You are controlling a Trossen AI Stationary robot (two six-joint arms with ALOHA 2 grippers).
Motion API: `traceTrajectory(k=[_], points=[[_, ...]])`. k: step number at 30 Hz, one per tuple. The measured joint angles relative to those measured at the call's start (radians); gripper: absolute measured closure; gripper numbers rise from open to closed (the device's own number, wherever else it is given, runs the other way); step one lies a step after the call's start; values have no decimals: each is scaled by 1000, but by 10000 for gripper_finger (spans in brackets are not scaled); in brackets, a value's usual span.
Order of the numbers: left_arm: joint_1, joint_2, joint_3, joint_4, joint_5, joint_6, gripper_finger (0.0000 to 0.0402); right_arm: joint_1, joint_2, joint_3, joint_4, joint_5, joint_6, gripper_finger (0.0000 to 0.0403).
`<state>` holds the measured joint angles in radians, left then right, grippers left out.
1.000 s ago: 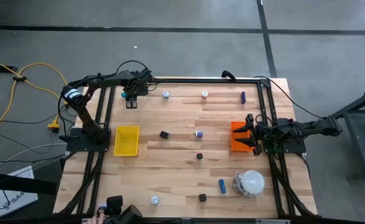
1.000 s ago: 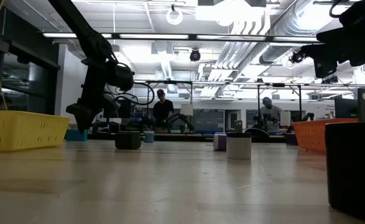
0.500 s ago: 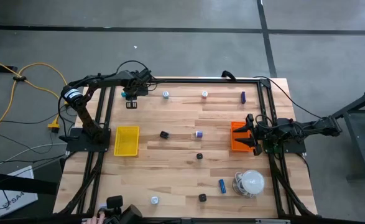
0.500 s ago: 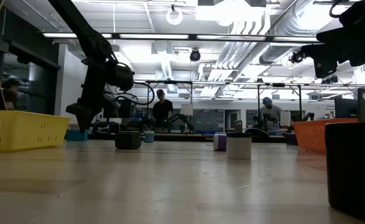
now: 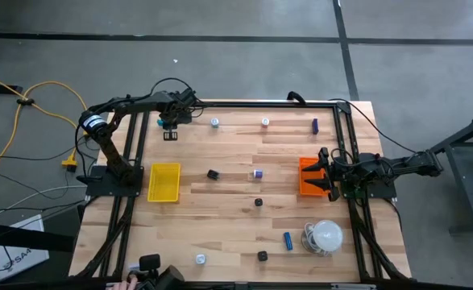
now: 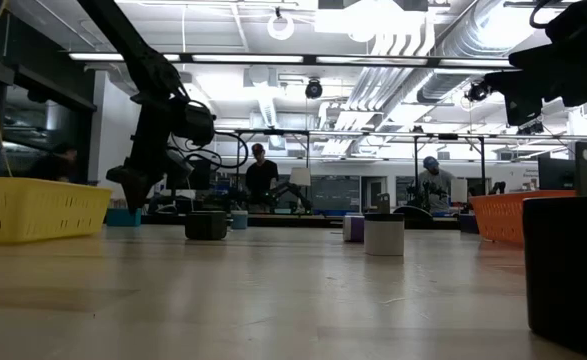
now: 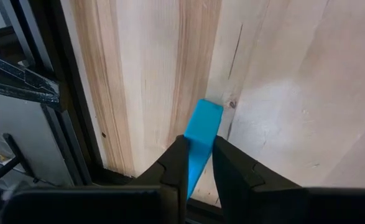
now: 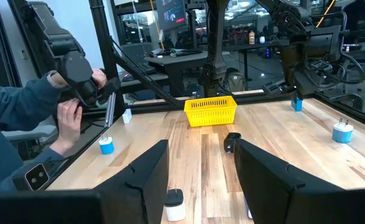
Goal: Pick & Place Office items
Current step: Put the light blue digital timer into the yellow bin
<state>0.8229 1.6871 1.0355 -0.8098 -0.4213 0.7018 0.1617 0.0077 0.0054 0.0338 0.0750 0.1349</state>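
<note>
A light-blue stick (image 7: 202, 140) lies at the table's (image 5: 236, 234) far left corner, clamped near one end by the left gripper (image 7: 194, 163). Held off-centre, it could pivot or slip during lifting. The right gripper (image 8: 198, 180) waits partly open above the orange tray (image 5: 307, 179).

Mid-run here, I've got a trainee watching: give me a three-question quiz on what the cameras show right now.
1. True or false: the left gripper has its fingers shut on a blue stick.
2. Which tray does the right gripper sit beside? A) yellow tray B) orange tray
3. Fill in: the large white dome lies near the table's ___ arm side.

Key: 1 true; 2 B; 3 right.
</note>
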Motion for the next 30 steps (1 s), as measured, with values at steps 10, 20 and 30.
traceTrajectory(k=[10,20,30], points=[[-2,-3,2,3,5,-12,382,0,0,0,0,0,0,233],[-2,-3,2,0,5,-14,400,0,0,0,0,0,0,233],[-2,-2,1,-1,7,-18,400,0,0,0,0,0,0,233]])
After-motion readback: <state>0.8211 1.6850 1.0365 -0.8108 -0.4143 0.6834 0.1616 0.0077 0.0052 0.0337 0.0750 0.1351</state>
